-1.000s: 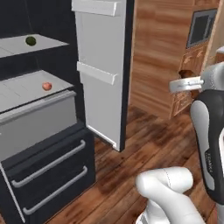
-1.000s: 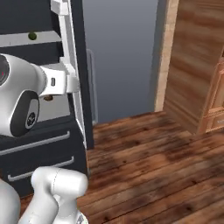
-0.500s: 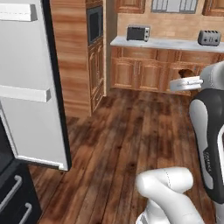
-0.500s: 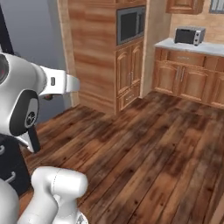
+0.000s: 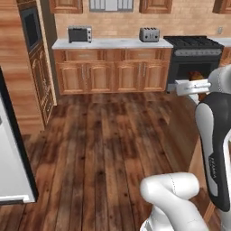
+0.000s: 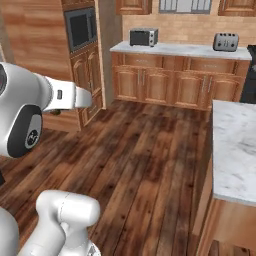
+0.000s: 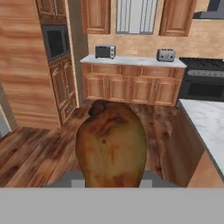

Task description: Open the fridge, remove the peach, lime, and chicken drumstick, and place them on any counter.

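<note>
Here the gripper (image 7: 112, 186) clasps the chicken drumstick (image 7: 111, 146) — marble counter (image 7: 208, 120) close on the right

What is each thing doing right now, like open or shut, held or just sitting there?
Brown chicken drumstick: held in the gripper, up off the floor.
Two-finger gripper: shut on the drumstick.
White fridge door: swung open.
White-grey marble island counter: nothing on the part in view.
Black stove: oven door shut.
Silver toaster: sitting on the long pale countertop.
</note>
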Controlling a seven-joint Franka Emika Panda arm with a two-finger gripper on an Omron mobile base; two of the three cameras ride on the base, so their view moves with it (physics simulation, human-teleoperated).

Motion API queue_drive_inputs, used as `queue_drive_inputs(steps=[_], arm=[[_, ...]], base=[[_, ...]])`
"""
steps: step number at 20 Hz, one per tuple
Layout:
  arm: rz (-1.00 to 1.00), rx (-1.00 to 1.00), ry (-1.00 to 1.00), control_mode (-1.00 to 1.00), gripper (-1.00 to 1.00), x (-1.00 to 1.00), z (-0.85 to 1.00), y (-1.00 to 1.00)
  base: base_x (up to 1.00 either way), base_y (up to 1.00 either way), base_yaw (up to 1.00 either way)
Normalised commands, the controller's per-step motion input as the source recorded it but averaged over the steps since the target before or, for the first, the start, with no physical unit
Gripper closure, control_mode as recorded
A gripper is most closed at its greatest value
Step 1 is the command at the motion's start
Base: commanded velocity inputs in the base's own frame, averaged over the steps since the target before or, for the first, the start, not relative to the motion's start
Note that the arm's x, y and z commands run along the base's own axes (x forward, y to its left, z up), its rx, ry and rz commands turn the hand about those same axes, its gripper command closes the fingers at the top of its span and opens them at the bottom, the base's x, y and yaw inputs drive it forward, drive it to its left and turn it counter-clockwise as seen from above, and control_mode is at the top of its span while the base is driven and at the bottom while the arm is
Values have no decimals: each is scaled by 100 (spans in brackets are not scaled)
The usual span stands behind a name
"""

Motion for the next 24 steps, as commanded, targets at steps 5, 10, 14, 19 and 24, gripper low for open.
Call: queue_drive_inputs(steps=[5, 10, 14, 19, 24], arm=[[0, 0, 0, 100, 100, 0, 0, 0], [0, 0, 0, 100, 100, 0, 0, 0], [0, 0, 0, 100, 100, 0, 0, 0], [0, 0, 0, 100, 100, 0, 0, 0], [0, 0, 0, 100, 100, 0, 0, 0]], base=[[19, -48, -6], [0, -97, -15], [-5, -100, -20], [0, -100, -22], [13, -100, -22]])
